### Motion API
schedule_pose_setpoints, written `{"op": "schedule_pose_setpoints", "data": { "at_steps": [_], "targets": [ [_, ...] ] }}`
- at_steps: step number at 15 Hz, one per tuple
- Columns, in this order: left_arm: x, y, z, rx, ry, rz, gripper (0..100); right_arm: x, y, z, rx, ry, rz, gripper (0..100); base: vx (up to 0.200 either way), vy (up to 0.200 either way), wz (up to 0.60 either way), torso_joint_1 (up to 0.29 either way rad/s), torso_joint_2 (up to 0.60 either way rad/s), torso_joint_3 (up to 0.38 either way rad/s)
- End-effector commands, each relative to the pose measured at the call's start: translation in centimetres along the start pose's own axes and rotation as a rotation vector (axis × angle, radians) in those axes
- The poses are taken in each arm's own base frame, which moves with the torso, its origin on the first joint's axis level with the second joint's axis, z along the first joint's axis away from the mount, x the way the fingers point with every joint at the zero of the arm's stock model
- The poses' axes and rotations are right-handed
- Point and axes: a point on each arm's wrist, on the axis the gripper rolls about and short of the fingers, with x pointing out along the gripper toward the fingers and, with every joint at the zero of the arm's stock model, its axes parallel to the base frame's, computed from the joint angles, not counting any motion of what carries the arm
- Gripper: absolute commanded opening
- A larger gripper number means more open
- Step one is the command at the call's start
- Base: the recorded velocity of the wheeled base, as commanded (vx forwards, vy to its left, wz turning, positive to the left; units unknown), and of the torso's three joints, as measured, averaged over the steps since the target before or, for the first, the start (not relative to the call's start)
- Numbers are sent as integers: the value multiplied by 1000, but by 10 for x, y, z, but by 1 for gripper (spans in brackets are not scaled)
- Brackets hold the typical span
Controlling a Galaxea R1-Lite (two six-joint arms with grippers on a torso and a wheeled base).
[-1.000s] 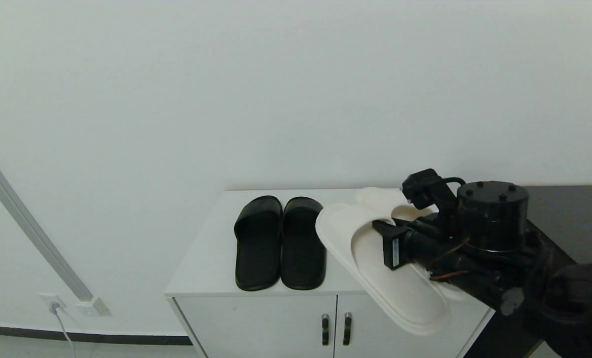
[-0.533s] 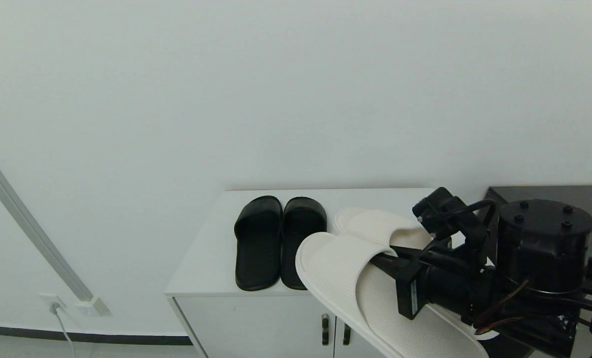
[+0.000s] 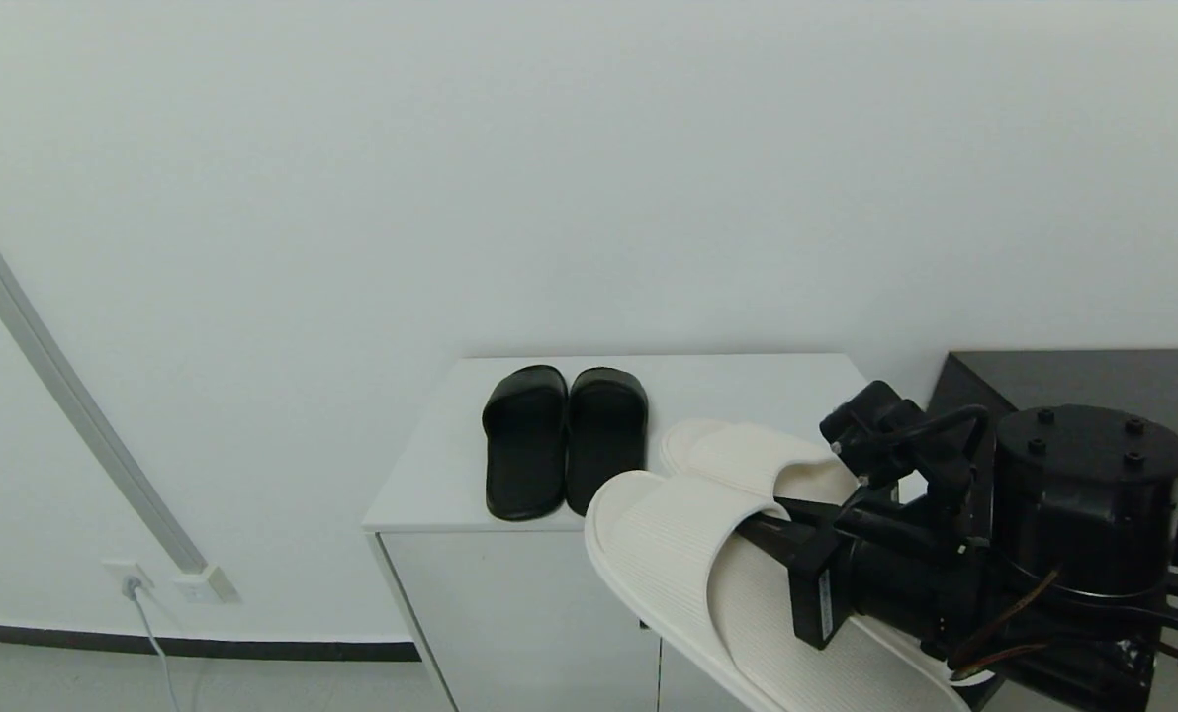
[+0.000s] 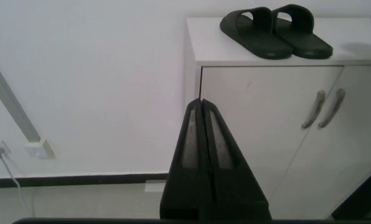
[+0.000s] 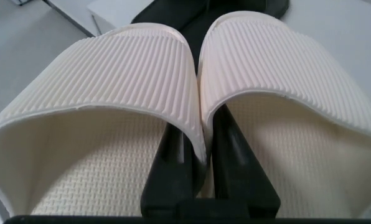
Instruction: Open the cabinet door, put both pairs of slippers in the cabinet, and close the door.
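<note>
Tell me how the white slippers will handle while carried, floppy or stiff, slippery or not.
The white slippers seem fairly stiff: they jut past the right hand without drooping. Likely light: one pinch holds both. The ribbed straps probably resist slipping.

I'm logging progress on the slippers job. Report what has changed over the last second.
The right end effector, clamped on the white slippers, drew the pair back off the cabinet top, toward the robot. The head view also shifted as a whole. The black slippers stayed on top, and the cabinet doors stayed shut.
</note>
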Motion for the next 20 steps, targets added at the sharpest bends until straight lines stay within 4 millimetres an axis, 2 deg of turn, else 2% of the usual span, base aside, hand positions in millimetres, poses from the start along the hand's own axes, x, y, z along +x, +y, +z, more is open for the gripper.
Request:
{"op": "schedule_pose_setpoints", "data": {
  "at_steps": [1,2,17,20],
  "targets": [
    [0,0,0,0,1,0,0,0,0,-1,0,3,1,0,-200,0,0,-2,7,2],
    [0,0,0,0,1,0,0,0,0,-3,0,7,0,0,-200,0,0,2,2,7],
    [0,0,0,1,1,1,0,-3,0,-12,-5,41,32,0,0,0,0,0,0,0],
    [0,0,0,1,1,1,0,-4,0,-15,-7,50,32,0,0,0,0,-93,217,129]
  ]
}}
